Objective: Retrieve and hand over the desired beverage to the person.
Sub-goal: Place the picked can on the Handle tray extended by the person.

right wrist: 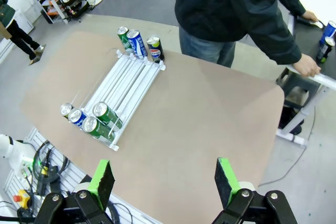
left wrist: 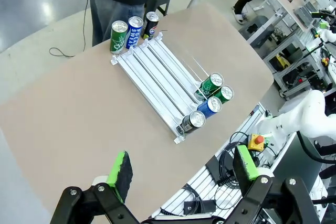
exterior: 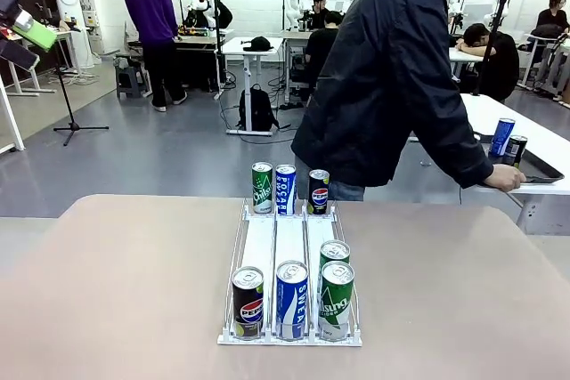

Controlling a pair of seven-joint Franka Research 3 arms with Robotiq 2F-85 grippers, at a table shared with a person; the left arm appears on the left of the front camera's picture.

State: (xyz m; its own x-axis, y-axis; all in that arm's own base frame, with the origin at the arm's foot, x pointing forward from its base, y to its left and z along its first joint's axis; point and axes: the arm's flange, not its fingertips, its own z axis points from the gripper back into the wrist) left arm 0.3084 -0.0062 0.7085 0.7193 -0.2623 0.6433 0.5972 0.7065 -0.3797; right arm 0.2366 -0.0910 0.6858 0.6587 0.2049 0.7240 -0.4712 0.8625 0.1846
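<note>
Four cans stand in a white three-lane rack on the tan table. At the robot's end of the rack are a black Pepsi can, a blue Pocari Sweat can and a green can, with a second green can just behind the last one in the same lane. Just beyond the person's end stand a green can, a blue Pocari can and a dark Pepsi can, side by side. The person, in a dark jacket, stands at the far edge of the table and reaches one hand to a tray on a neighbouring white table, where two more cans stand. The left gripper hangs high above the table edge with its green pads spread wide and nothing between them. The right gripper hangs the same way, fingers spread wide and empty, well apart from the rack.
</note>
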